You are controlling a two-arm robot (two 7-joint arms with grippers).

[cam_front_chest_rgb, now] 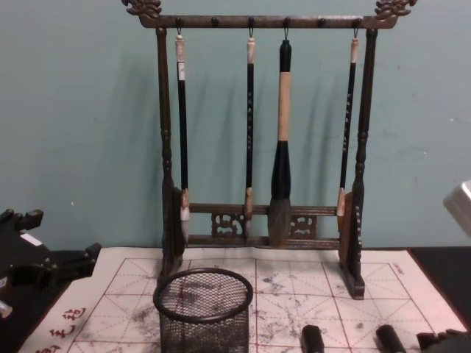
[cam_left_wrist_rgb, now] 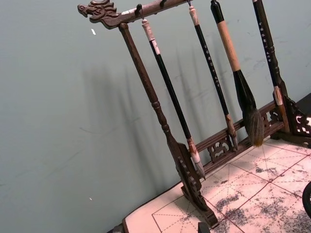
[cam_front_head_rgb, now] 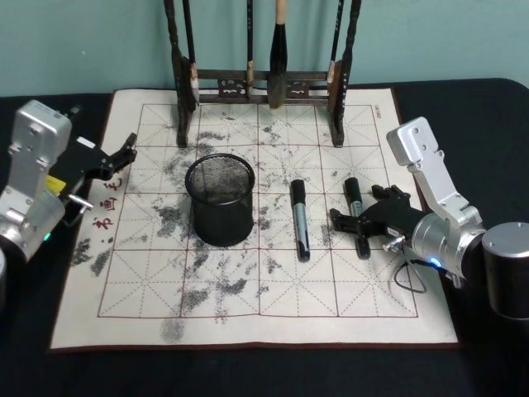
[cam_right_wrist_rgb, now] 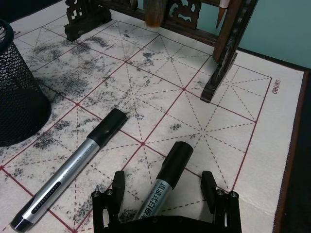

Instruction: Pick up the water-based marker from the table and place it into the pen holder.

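In the head view, the pen holder point(cam_front_head_rgb: 221, 223) stood upright near the middle of the stained mat point(cam_front_head_rgb: 149, 314) on the dark table point(cam_front_head_rgb: 488, 107), in front of the brush rack point(cam_front_head_rgb: 264, 83). Two markers lay flat to its right. The other marker point(cam_front_head_rgb: 299, 222) was the nearer one to the holder, and the marker point(cam_front_head_rgb: 354, 197) lay further right, roughly parallel to it. The right gripper point(cam_front_head_rgb: 362, 213) sat low over this marker with its fingers spread to either side of the barrel. The left gripper point(cam_front_head_rgb: 122, 155) hung over the mat's left edge, spread and empty, well apart from the holder.

In the left wrist view, we saw the rack from the side with its brushes point(cam_left_wrist_rgb: 233, 63) hanging. A sliver of the holder's rim showed at the frame's edge.

In the right wrist view, the marker's black cap and grey barrel lay on the mat between the two black fingers point(cam_right_wrist_rgb: 118, 184). We saw a gap on each side, so nothing was pinched. The other marker lay just beside it, towards the holder.

In the chest view, the holder stood in front of the rack, and both marker caps showed low on its right. The marker was outside the holder, on the mat.
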